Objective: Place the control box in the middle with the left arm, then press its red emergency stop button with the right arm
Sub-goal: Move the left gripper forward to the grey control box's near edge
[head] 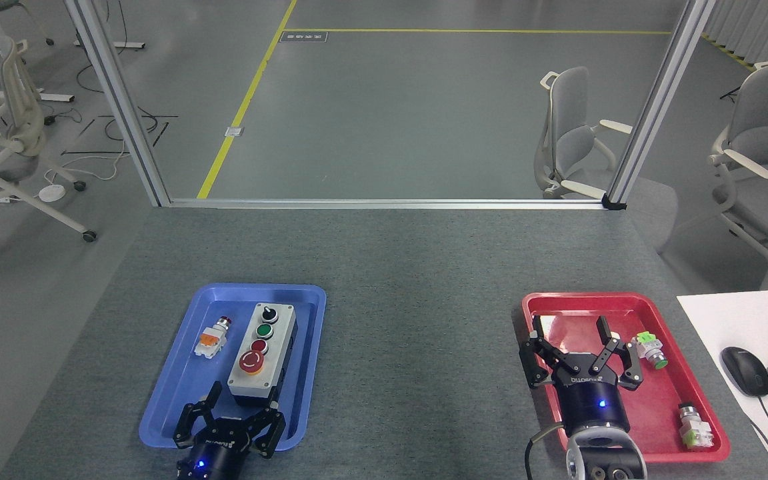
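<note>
The grey control box (263, 353) lies lengthwise in the blue tray (177, 380) at the left. Its top carries a black knob, a green button, a small red button and, at the near end, the red emergency stop button (251, 361) on a yellow ring. My left gripper (243, 399) is open just in front of the box's near end, its fingertips either side of that end and touching nothing I can see. My right gripper (569, 327) stands open over the red tray (657, 400), holding nothing.
A small orange-and-white switch (211, 338) lies in the blue tray left of the box. Two green-and-white push buttons (649, 350) (693, 427) lie in the red tray. A mouse (745, 370) and keyboard sit on a white desk at the right.
</note>
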